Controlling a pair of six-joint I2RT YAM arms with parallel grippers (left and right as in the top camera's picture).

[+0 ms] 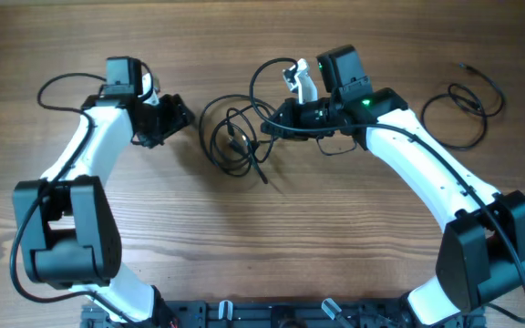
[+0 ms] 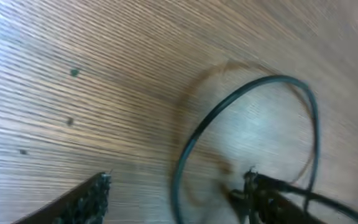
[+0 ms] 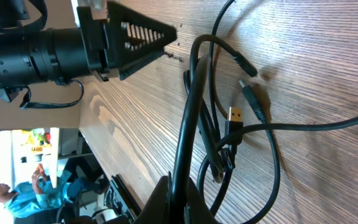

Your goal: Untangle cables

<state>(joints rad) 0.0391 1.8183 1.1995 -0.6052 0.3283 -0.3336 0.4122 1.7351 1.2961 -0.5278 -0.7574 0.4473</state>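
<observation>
The cables [image 1: 233,137] lie as a tangle of thin black loops on the wooden table between my two grippers. My left gripper [image 1: 182,117] sits just left of the tangle. In the left wrist view its fingers [image 2: 92,198] stand wide apart and one black loop [image 2: 194,140] runs on the table between them, untouched. My right gripper [image 1: 270,126] is at the tangle's right edge. The right wrist view shows this gripper [image 3: 180,198] shut on one black cord [image 3: 190,118] that rises from the jaws toward the tangle. A gold USB plug [image 3: 235,116] and other plug ends lie beside it.
A separate black cable [image 1: 468,105] lies looped at the back right of the table. The left arm's own wire [image 1: 57,87] arcs out at the back left. The left gripper's finger [image 3: 138,36] shows at the top of the right wrist view.
</observation>
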